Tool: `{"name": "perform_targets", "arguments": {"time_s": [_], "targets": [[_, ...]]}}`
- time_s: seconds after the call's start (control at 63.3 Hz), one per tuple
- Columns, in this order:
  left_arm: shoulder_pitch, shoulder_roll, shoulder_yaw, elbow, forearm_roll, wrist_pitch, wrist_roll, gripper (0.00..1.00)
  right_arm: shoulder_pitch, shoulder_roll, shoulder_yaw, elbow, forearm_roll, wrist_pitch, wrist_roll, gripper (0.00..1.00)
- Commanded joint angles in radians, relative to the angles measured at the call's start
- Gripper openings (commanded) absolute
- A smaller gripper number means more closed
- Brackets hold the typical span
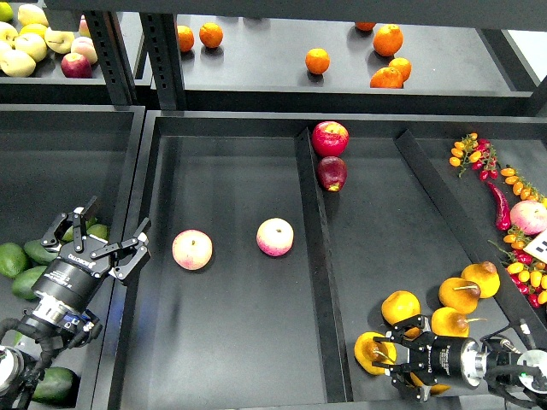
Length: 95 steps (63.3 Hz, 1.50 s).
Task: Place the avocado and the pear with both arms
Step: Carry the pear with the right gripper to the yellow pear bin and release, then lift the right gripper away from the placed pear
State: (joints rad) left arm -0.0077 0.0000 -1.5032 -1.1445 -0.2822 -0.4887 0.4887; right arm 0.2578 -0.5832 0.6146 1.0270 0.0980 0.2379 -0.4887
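Several dark green avocados (38, 252) lie in the left bin. My left gripper (109, 237) hovers over them with its fingers spread open and empty; one avocado (96, 231) shows just behind it. My right gripper (395, 354) is low in the right compartment near the front edge, its fingers closed around a yellow-orange pear (373, 352). Other pears (400, 306) (459, 295) lie just behind it, and one is partly hidden under the right wrist.
Two pink-yellow peaches (192, 249) (275, 237) lie in the middle compartment. Two red apples (330, 137) (332, 172) sit by the divider (312, 256). Oranges (317, 61) and apples (30, 43) are on the upper shelf. Chillies and small tomatoes (504, 196) are at the right.
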Motion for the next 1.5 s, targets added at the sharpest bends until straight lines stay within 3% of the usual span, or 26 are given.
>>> {"name": "perform_targets", "arguments": {"time_s": [0.0,0.111,0.442,0.774,0.884,0.9,1.074,1.485], "targets": [[0.0,0.0,0.0,0.0,0.0,0.0,0.0,0.99,0.001,-0.003,-0.001,0.007,0.0,-0.005,0.0,0.72],[0.0,0.0,0.0,0.002,0.0,0.0,0.0,0.99,0.0,-0.003,0.001,0.021,-0.001,-0.009,0.0,0.89],[0.0,0.0,0.0,0.002,0.0,0.0,0.0,0.99,0.017,-0.041,0.033,0.113,0.002,-0.065,0.0,0.94],[0.002,0.0,0.005,0.003,0.003,0.0,0.0,0.99,0.018,-0.023,0.26,0.173,0.008,-0.149,0.0,0.97],[0.0,0.0,0.005,-0.003,0.003,0.0,0.0,0.99,0.024,0.057,0.369,0.171,0.008,-0.196,0.0,0.98],[-0.002,0.0,0.005,-0.001,0.008,0.0,0.0,0.99,0.024,0.121,0.436,0.168,0.005,-0.227,0.0,0.98],[0.0,0.0,0.005,0.002,0.011,0.0,0.0,0.99,0.024,0.298,0.625,0.171,0.005,-0.288,0.0,0.98],[0.003,0.0,-0.018,0.012,0.011,0.0,0.0,0.99,0.005,0.583,0.922,0.14,0.006,-0.296,0.0,0.99]]}}
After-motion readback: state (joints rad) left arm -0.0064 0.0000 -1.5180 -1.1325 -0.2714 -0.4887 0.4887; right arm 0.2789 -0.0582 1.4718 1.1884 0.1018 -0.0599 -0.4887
